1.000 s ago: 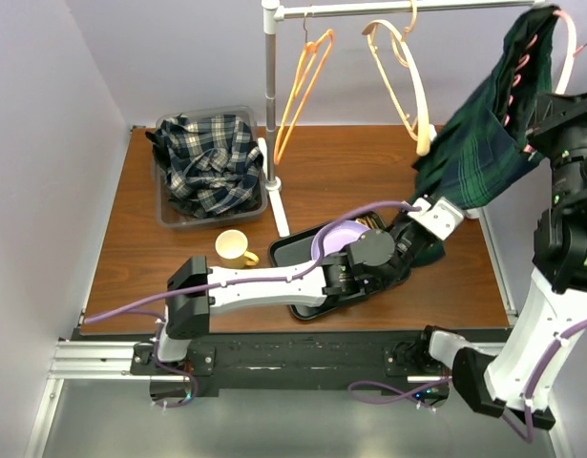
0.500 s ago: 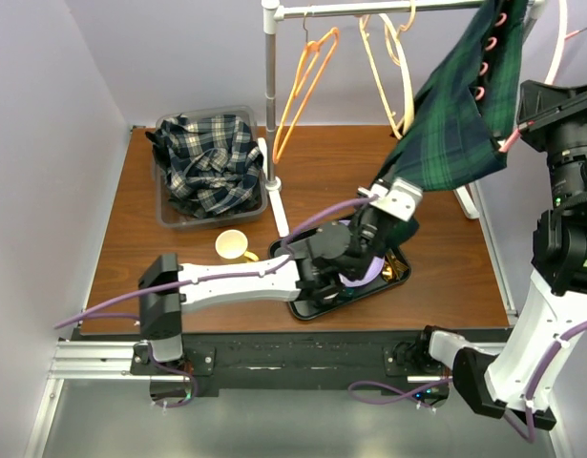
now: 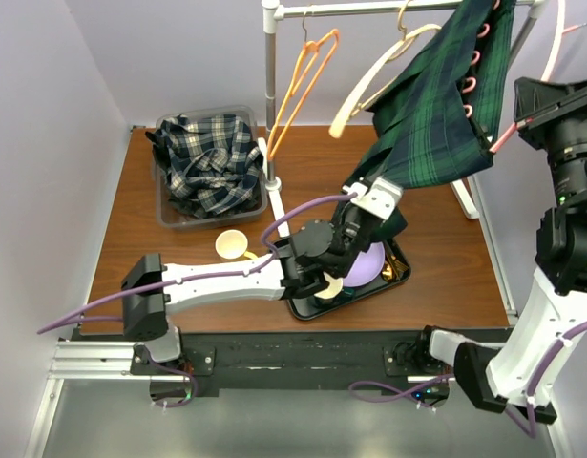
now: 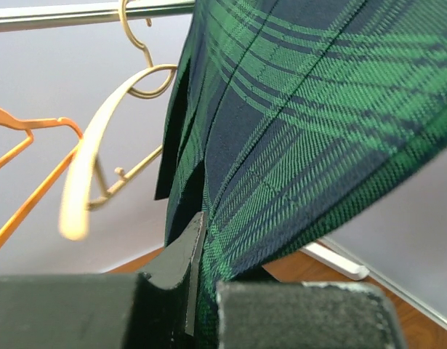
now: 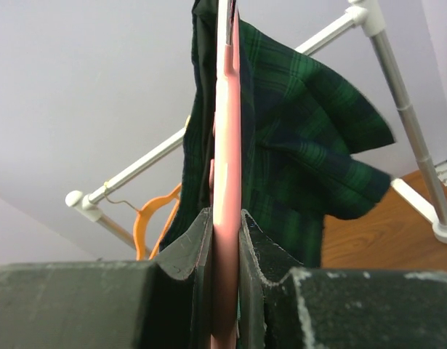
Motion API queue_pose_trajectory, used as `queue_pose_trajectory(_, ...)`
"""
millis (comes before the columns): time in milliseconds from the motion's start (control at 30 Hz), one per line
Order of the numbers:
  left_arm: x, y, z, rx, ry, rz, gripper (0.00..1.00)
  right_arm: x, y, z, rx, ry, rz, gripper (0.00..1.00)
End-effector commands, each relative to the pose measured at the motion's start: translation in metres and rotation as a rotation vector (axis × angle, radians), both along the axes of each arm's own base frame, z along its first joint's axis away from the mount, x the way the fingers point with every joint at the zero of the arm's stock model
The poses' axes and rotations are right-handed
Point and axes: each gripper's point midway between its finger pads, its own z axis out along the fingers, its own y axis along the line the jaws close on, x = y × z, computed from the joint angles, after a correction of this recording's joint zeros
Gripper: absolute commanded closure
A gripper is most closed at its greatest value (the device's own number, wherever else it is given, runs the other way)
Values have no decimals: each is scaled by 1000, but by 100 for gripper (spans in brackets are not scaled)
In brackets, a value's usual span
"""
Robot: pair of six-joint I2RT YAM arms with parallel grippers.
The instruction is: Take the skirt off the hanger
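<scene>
Ideally, the green tartan skirt [image 3: 436,105] clenched by the left gripper [image 3: 374,205] should be drawn toward seven o'clock off the pink plastic hanger [image 5: 224,182] clamped by the right gripper [image 5: 224,240].

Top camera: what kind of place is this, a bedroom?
Probably not: it looks like a robot test booth set up as a laundry corner. A wooden table sits between plain walls, a clothes rail carries hangers, and two robot arms bolted at the table's near edge handle a green plaid skirt.
</scene>
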Motion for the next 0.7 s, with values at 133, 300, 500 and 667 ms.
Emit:
queue_pose_trajectory(133,32,86,-37,-113,140,223,100,-72,-16,128,-84,-491,-176,100)
queue_pose_trajectory(300,34,89,-42,-64,134,254,100,-66,-20,128,-85,-496,-190,100)
queue_pose_trajectory(500,37,104,-53,-58,134,286,100,-66,-29,143,-89,-536,-237,100)
queue_pose_trajectory(667,47,117,-52,-69,157,297,100,-67,-20,147,-106,-555,-190,100)
